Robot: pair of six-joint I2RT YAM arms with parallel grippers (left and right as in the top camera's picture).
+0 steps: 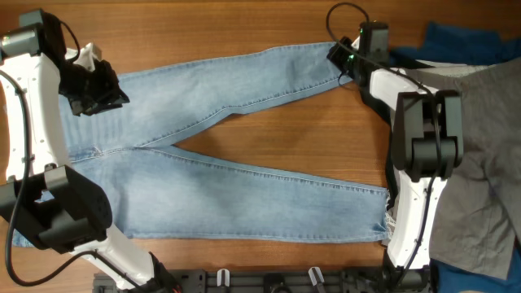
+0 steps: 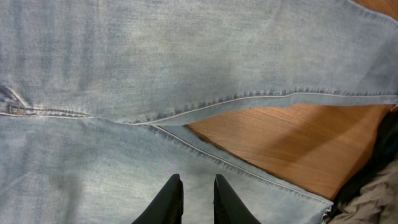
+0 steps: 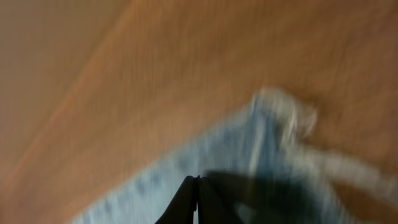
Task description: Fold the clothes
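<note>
The long light-blue faded denim jeans (image 1: 244, 191) lie flat across the brown wooden surface (image 1: 203, 28), waist at the left edge and legs splayed rightward, probably spread ready for a first fold. The left pincer (image 2: 197, 186), fingers slightly apart and empty, hangs over the waist end. The right pincer (image 3: 198, 190), fingers together, sits at the upper leg's frayed hem by the far edge, but blur hides whether it grips denim. A heap of grey and dark-blue garments (image 1: 488, 163) is cut off at the right edge.

Faded light-blue jeans (image 1: 244, 203) on reddish-brown wooden table (image 1: 203, 24).
</note>
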